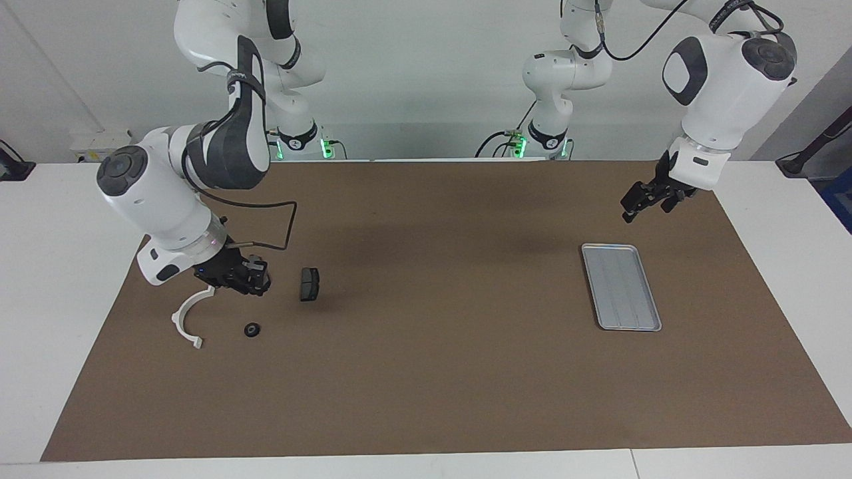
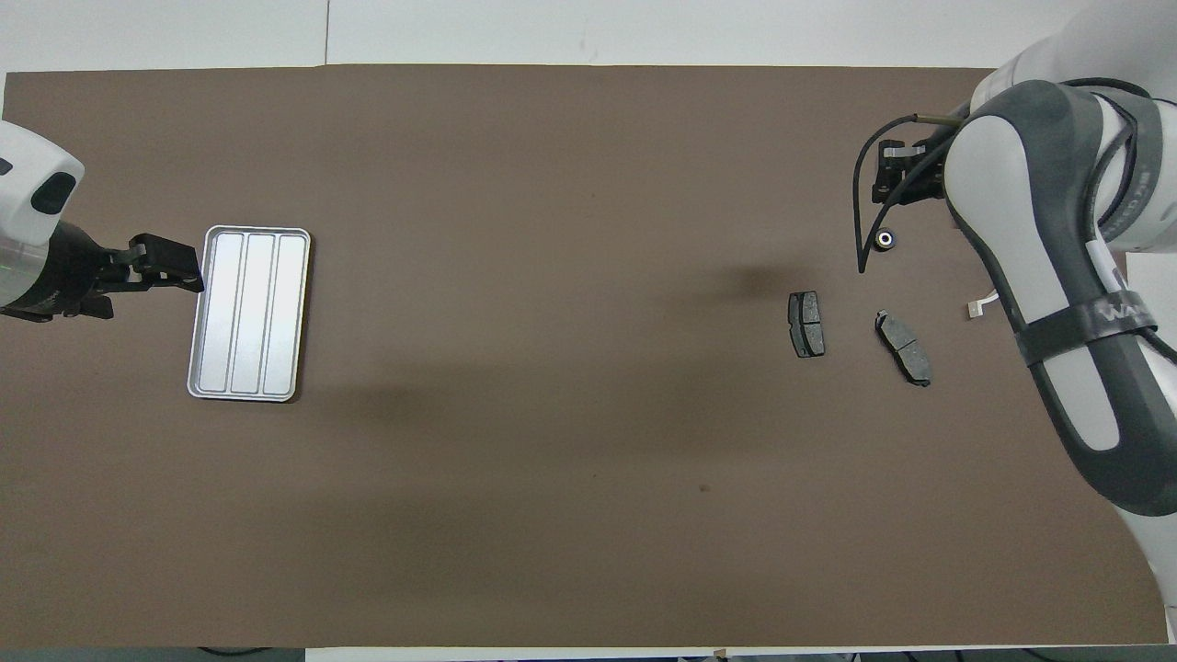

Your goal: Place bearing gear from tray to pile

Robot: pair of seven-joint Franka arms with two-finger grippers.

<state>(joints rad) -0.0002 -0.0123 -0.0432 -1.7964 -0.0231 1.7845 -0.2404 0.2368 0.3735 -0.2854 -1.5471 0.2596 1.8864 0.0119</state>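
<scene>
The bearing gear, a small dark ring, lies on the brown mat beside the white arc bracket, in the pile and apart from both grippers; it also shows in the overhead view. One dark brake pad lies close by. The overhead view shows two pads. My right gripper is mostly closed, low over the pile next to the bracket's end. The silver tray lies toward the left arm's end and holds nothing. My left gripper waits open, in the air by the tray's long side.
The brown mat covers most of the white table. The right arm's forearm hides most of the arc bracket in the overhead view. Nothing else stands on the mat between the tray and the pile.
</scene>
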